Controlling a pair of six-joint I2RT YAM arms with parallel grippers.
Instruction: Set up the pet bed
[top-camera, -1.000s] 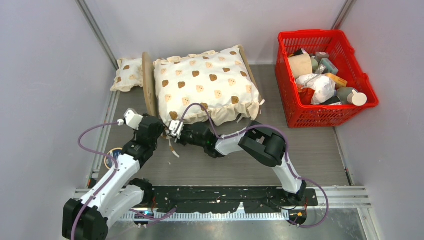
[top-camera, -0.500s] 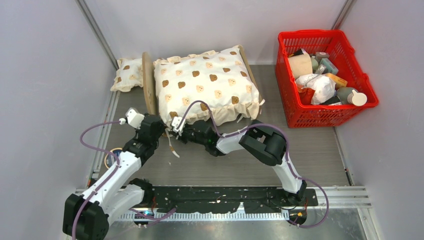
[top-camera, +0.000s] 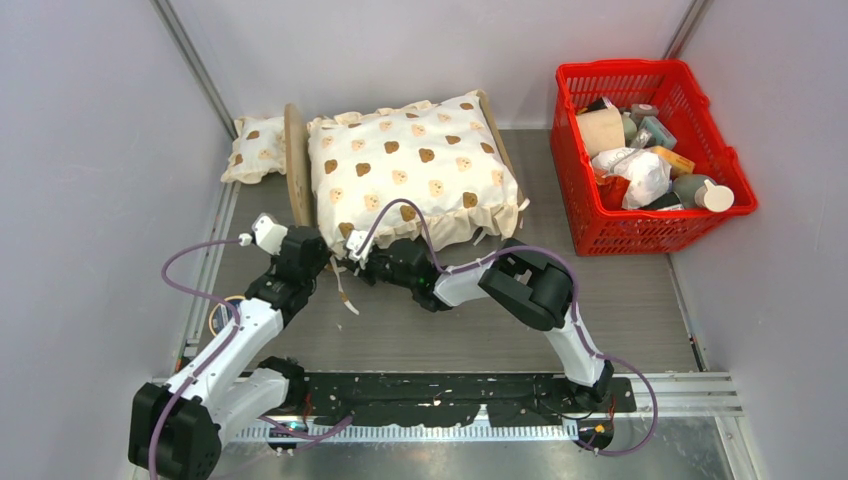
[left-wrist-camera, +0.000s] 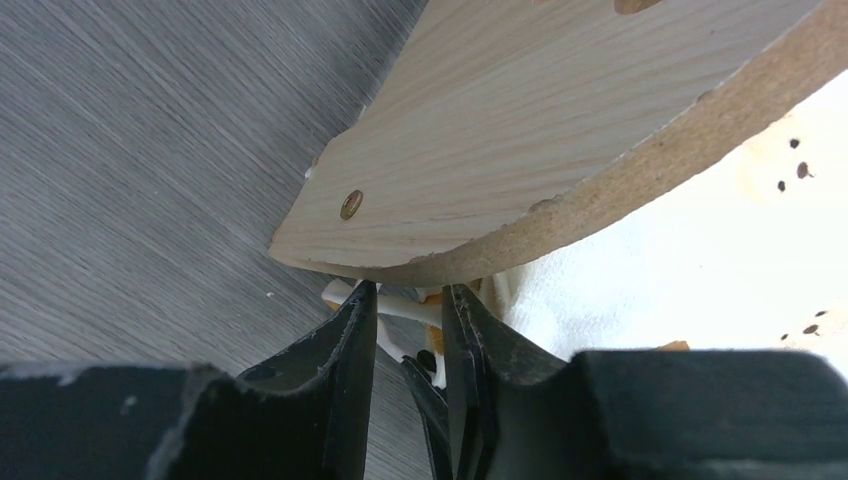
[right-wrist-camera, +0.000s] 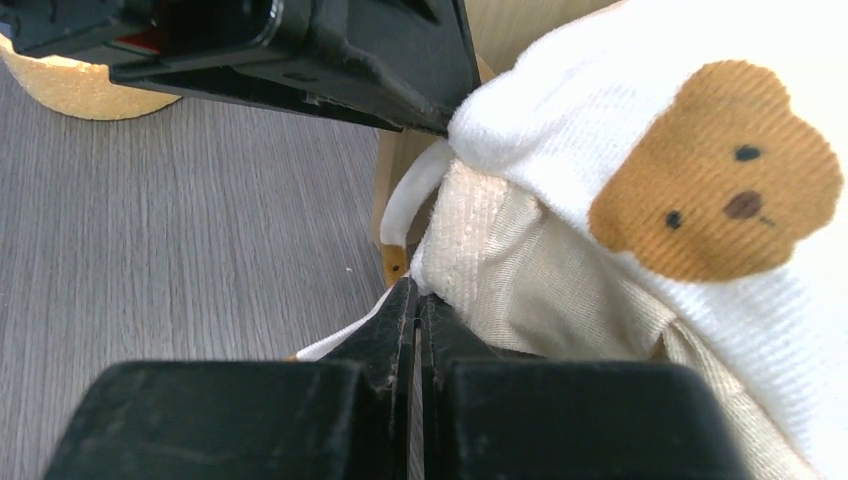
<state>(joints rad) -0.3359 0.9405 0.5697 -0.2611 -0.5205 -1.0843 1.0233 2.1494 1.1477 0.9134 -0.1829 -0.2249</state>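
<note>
Top view: the pet bed (top-camera: 296, 165) is sitting at the back of the surface (top-camera: 620, 300), just left of centre, with the cushion (top-camera: 415, 165) lying on it. Both arms are meeting at its near-left corner, the left pincer (top-camera: 326, 262) just beside the right pincer (top-camera: 352, 258). Left wrist: the left pincer (left-wrist-camera: 408, 292) is standing part open under the wooden frame corner, and a white tie (left-wrist-camera: 400, 308) is crossing the gap, unpinched. Right wrist: the right pincer (right-wrist-camera: 415, 290) is closed, fingers pressing together at the cushion's underside; whether it is pinching anything, cannot tell. Judgement: the left should be closing squarely on the tie, clear of the wood, before any pulling.
</note>
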